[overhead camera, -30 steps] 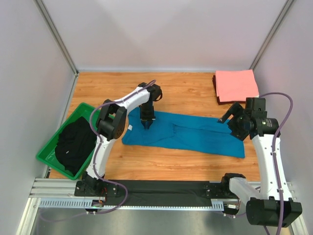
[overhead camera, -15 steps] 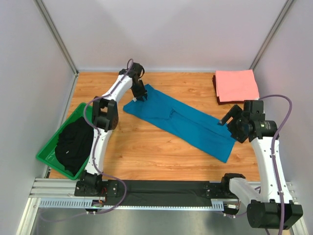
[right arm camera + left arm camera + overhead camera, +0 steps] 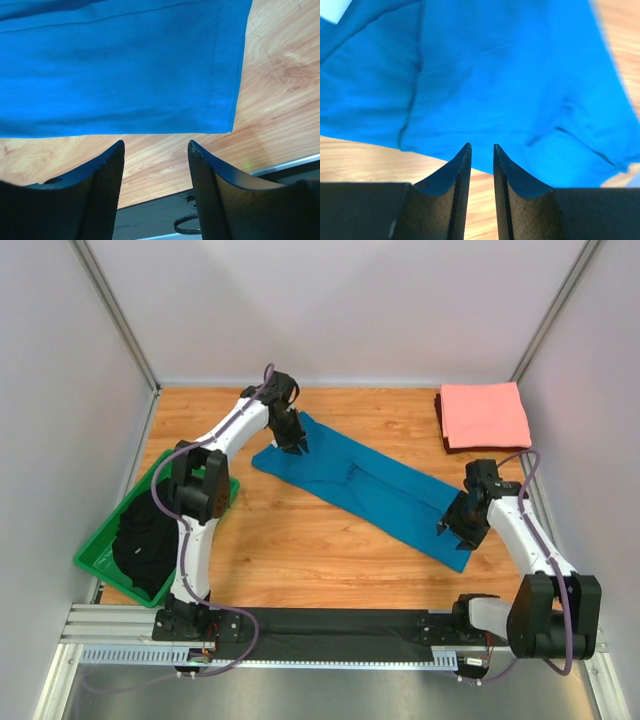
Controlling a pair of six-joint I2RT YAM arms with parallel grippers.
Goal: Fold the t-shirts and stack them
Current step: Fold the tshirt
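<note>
Now | green bin (image 3: 98, 562): black clothing (image 3: 150, 535) heaped inside | left gripper (image 3: 481, 146): narrowly parted, empty, over teal-blue t-shirt (image 3: 370, 485) | right gripper (image 3: 156, 142): wider apart, empty, at its hem

The right gripper (image 3: 156, 143) has its fingers spread, nothing between them. The teal-blue t-shirt (image 3: 120, 65) lies flat ahead of the fingertips, its stitched hem corner just beyond the right-hand finger. The wooden table (image 3: 280, 75) shows between cloth and fingertips.

left wrist view crops and blurs the teal t-shirt (image 3: 510, 75).
</note>
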